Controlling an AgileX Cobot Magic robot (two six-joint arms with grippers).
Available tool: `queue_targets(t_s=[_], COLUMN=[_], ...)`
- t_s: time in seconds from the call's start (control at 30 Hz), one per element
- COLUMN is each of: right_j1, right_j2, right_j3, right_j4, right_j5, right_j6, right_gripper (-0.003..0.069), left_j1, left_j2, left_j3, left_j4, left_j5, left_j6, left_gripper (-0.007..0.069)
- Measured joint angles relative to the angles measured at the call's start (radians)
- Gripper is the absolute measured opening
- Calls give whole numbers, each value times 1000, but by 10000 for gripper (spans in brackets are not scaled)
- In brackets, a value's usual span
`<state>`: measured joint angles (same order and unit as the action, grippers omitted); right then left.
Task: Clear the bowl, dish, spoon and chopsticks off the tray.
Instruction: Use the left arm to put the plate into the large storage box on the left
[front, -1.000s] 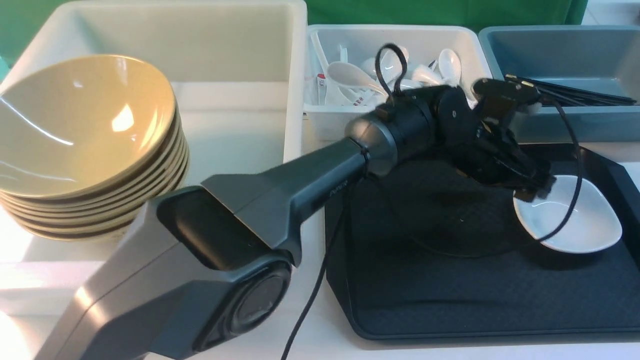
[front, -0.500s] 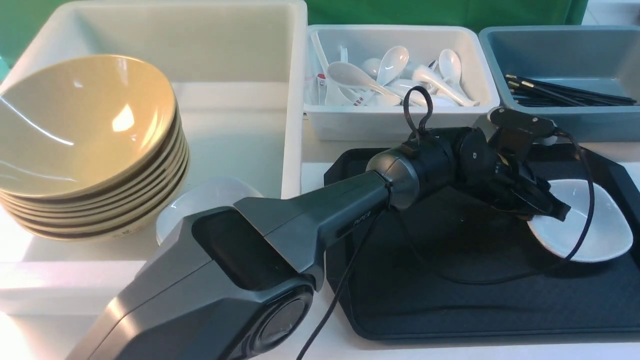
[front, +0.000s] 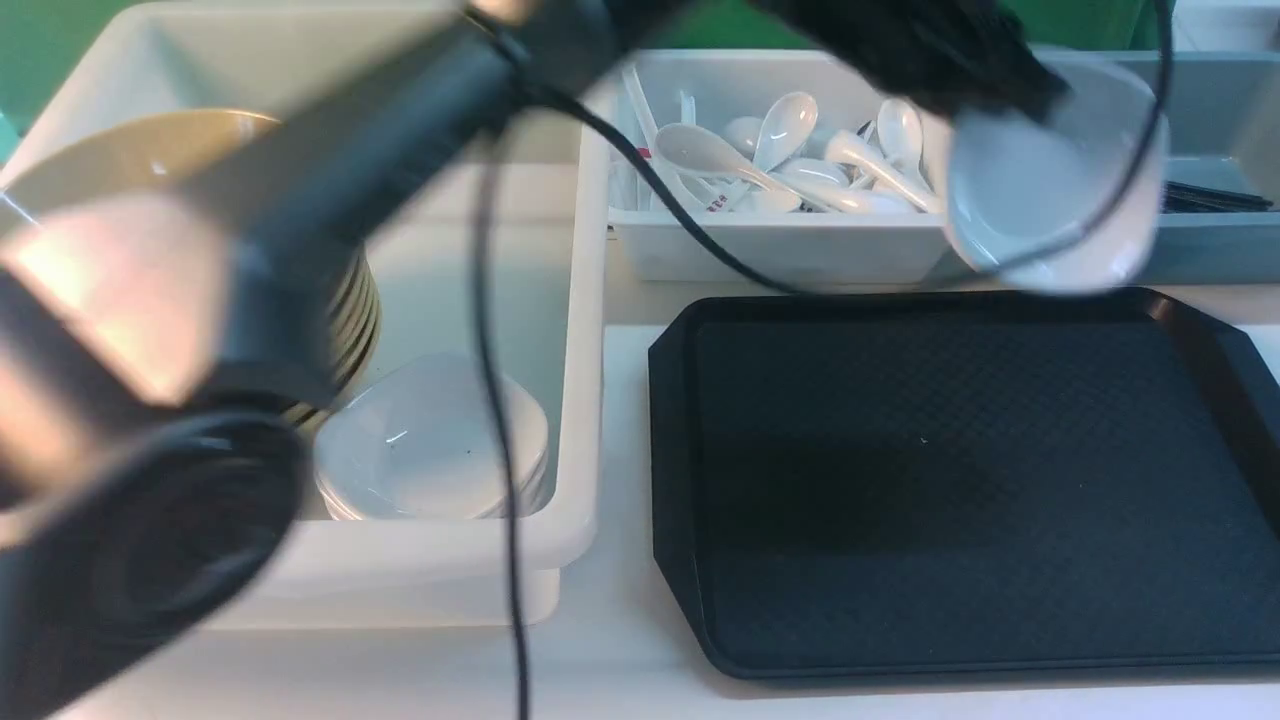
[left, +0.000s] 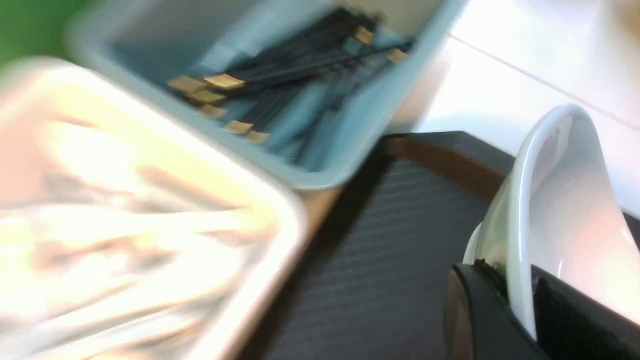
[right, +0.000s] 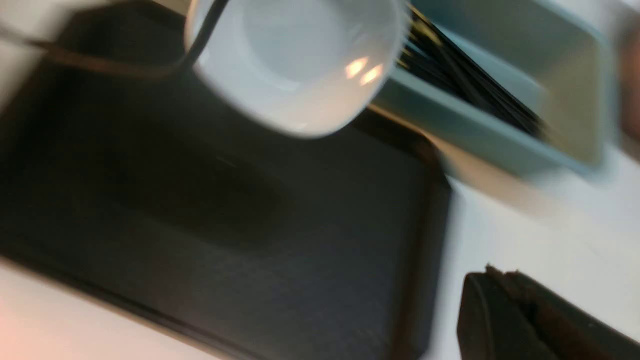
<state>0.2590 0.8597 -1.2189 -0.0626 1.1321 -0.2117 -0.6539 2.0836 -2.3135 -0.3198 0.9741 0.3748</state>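
Observation:
My left gripper (front: 1010, 85) is shut on the rim of the small white dish (front: 1050, 190) and holds it tilted in the air, above the back right of the black tray (front: 950, 480). The left wrist view shows the jaws (left: 510, 275) pinching the dish rim (left: 565, 200) over the tray (left: 375, 250). The tray floor is bare. My right gripper (right: 492, 272) is shut and empty over the white table beside the tray (right: 200, 225); the dish (right: 295, 60) hangs off to its side. Tan bowls (front: 130, 150) are stacked in the white tub, partly hidden by my arm.
A stack of white dishes (front: 430, 440) sits in the white tub (front: 580, 330) by the bowls. A white bin holds several spoons (front: 780, 160). A grey-blue bin (front: 1220, 250) holds black chopsticks (left: 280, 75). My blurred left arm crosses the left half of the front view.
My left arm has swung up and back, lifting the white dish off the tray's right side into the air. The tray is now bare, and the stack of dishes in the tub is uncovered.

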Motion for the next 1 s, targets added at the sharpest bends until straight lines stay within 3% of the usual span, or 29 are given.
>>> queue_targets(t_s=[0.17,0.3,0.63,0.77,1.0], right_j1=[0,46,421,481,488], right_j2=[128,273,533,584,594], right_j3=[-30,-112,-399,-435,-439], right_j4=[287,415,331,279,220], right_j5=[-44,-43,-46,-46,-39], right_j6=[-206,-324,-344,-332,-308], right_gripper=[36,37,37,39,41], left_j1=[111,229,443,494,518], left_j2=[-193,-345,-516,-514,-515], left_j3=[62,270,798,895,980], left_j4=[189,268,141,107,97], left_j5=[241,277,114,66,54], left_j6=[-42,-74,-36,-14,7], left_gripper=[0,0,0,0,0])
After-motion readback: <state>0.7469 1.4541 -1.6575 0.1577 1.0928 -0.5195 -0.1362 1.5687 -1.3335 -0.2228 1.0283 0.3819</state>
